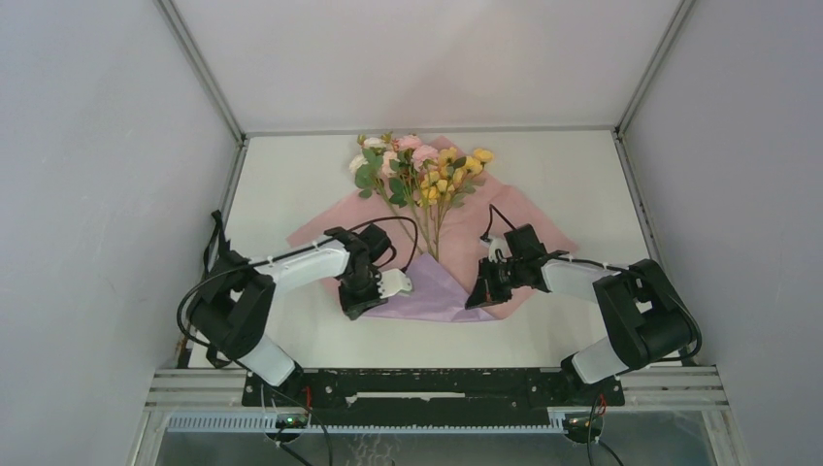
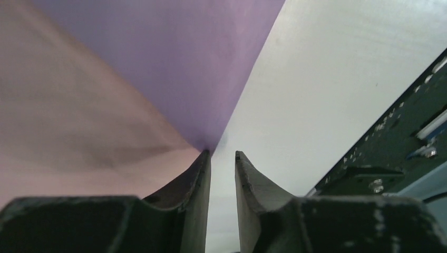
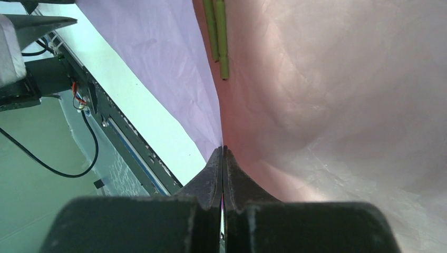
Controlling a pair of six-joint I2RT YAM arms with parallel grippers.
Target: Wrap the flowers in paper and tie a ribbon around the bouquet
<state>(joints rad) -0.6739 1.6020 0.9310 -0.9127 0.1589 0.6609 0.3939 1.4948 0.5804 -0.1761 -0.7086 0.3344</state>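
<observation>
My right gripper (image 3: 222,149) pinches the paper (image 3: 316,105) at five o'clock from the flowers (image 1: 419,165) — my left gripper (image 2: 222,154), at seven, stands slightly parted, gripping nothing.

The paper (image 1: 529,209) is pale pink on its spread face, lilac-purple on the folded near flap; the flowers (image 1: 419,165) have pink, cream and yellow blooms, green leaves and green stalks; the table (image 1: 291,184) is plain white; the left gripper (image 2: 221,154) and right gripper (image 3: 222,148) are matte black, scuffed with pale specks.

Stalks (image 3: 221,42), paper (image 3: 342,79) beyond the view's edges
</observation>
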